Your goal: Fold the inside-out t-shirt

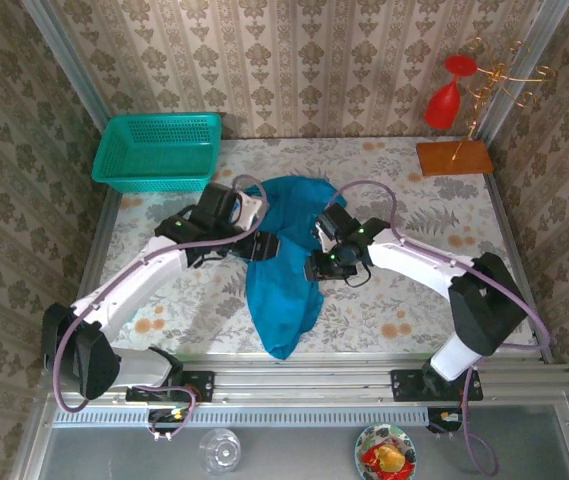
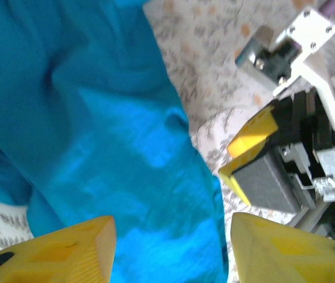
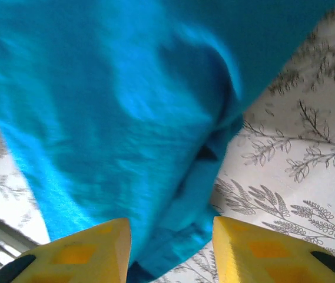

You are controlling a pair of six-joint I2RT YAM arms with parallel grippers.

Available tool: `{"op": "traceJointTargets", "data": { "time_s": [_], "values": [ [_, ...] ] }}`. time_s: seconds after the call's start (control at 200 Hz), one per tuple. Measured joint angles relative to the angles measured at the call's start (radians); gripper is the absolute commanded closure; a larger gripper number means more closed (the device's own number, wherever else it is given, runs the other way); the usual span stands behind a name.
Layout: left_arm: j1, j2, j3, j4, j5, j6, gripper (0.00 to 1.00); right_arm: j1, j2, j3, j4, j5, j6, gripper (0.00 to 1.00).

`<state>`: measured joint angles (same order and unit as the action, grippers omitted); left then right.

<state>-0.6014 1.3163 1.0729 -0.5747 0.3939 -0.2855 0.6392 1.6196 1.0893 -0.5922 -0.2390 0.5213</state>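
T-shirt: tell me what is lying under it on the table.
The floral table cover shows on both sides of the t-shirt, so the shirt lies on that. Whether anything else sits beneath the bunched fabric cannot be seen, because the cloth covers it.

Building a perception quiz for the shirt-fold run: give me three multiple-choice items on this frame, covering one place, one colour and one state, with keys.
1. Where is the mesh basket? A) far-left corner B) near-right corner C) near edge, centre
2. What colour are the left gripper fingers? A) black B) yellow C) green
3. What state is the T-shirt in? A) folded square B) spread flat C) bunched, unfolded

Key:
1. A, it sits far back on the left in the top view.
2. B, the left wrist view shows yellow pads.
3. C, it lies as a long crumpled heap.
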Motion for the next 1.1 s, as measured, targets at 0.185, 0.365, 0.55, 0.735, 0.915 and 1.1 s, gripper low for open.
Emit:
{"op": "traceJointTargets", "data": {
  "time_s": [0.185,0.365,0.55,0.735,0.915,1.1],
  "values": [
    [-0.007,-0.011,-0.102,0.026,-0.016,-0.053,0.46,0.0,0.098,-0.012,0.082,-0.023,0.05,0.81],
    [-0.007,-0.063,-0.117,0.041,-0.043,-0.071,0.48,0.026,0.159,0.03,0.138,-0.07,0.099,1.0],
    [0.005,-0.113,-0.117,0.043,-0.086,-0.079,0.52,0.058,0.233,0.243,0.175,-0.126,0.119,1.0],
    [0.049,-0.186,-0.13,0.04,-0.111,-0.082,0.52,0.062,0.359,0.52,0.198,-0.18,0.13,0.79],
    [0.062,-0.206,-0.16,0.032,-0.114,-0.082,0.52,0.061,0.415,0.65,0.124,-0.142,0.093,0.63],
    [0.062,-0.175,-0.179,0.029,-0.114,-0.088,0.53,0.053,0.375,0.576,0.078,-0.085,0.076,0.62]
  ]
}}
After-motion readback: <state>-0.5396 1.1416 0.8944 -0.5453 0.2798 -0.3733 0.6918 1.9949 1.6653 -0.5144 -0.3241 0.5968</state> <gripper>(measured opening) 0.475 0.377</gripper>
